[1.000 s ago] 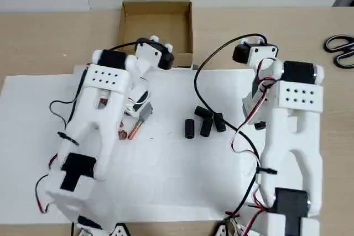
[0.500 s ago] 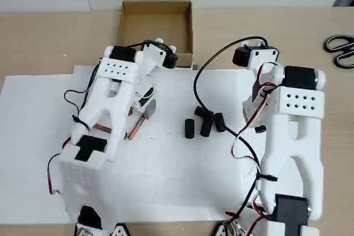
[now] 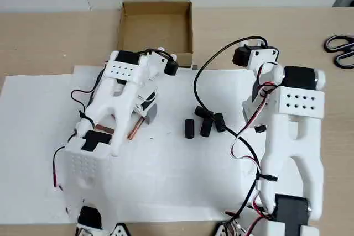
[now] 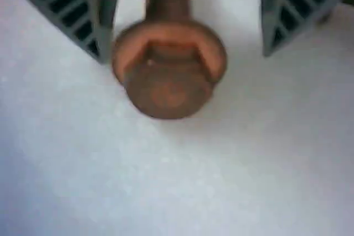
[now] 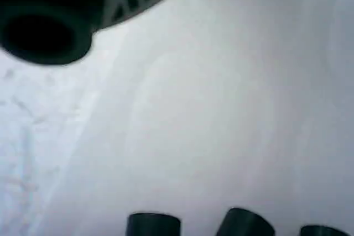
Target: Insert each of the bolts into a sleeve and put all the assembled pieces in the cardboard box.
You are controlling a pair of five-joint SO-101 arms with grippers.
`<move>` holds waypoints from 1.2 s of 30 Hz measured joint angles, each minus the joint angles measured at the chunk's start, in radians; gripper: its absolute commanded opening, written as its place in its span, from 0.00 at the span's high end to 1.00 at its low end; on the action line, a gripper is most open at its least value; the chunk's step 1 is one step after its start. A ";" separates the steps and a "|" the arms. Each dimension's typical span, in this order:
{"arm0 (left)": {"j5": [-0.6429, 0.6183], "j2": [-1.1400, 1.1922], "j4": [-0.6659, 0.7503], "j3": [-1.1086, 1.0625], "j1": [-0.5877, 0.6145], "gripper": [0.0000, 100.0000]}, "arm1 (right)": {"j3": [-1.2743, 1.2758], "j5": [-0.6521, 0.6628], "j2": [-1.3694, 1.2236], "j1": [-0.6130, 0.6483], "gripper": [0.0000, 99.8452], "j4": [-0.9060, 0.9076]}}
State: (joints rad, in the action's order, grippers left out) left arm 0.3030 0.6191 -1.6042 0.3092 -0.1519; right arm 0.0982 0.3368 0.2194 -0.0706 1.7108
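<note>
On the white paper sheet (image 3: 166, 181), the left gripper (image 4: 186, 48) stands wide open astride one copper bolt (image 4: 168, 73); the left wrist view shows its flanged hex head between the grey fingers (image 4: 97, 15), with the shank cut off at the frame edge. From above, that bolt (image 3: 134, 131) lies slantwise by the left gripper (image 3: 145, 115), and the left arm hides a brownish bit beside it too far to name. The open cardboard box (image 3: 124, 26) sits behind on the wooden table (image 3: 33, 42). Mid-sheet lie four black sleeves (image 3: 189, 128) in a loose cluster, three of them (image 5: 154, 225) cut off at the edge of the right wrist view. There, a black cylinder end (image 5: 38, 31) looms close and blurred. The right gripper (image 3: 258, 117) is tucked beneath its arm and I cannot tell whether it is parted or closed. Scissors (image 3: 340, 48) are cut off at the far right
</note>
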 measured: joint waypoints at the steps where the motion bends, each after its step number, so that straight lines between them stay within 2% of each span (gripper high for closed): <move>1: -0.006 0.008 0.000 0.003 -0.002 0.84 | 0.000 0.000 0.000 0.000 1.00 0.000; 12: -0.012 -0.005 0.003 0.005 -0.029 0.99 | 0.000 0.000 0.000 0.000 1.00 0.000; 23: -0.020 -0.104 -0.017 0.005 -0.023 0.99 | 0.000 0.000 0.015 0.009 1.00 0.002; 30: -0.020 -0.259 -0.110 0.005 -0.049 0.99 | 0.000 0.000 0.244 0.092 1.00 0.003; 36: -0.032 -0.457 -0.127 0.005 -0.049 0.99 | 0.114 -0.002 0.496 0.192 1.00 0.008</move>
State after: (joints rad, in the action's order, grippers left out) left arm 0.2708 0.1619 -1.7315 0.3138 -0.2010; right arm 0.2117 0.3353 0.7150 0.1212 1.7185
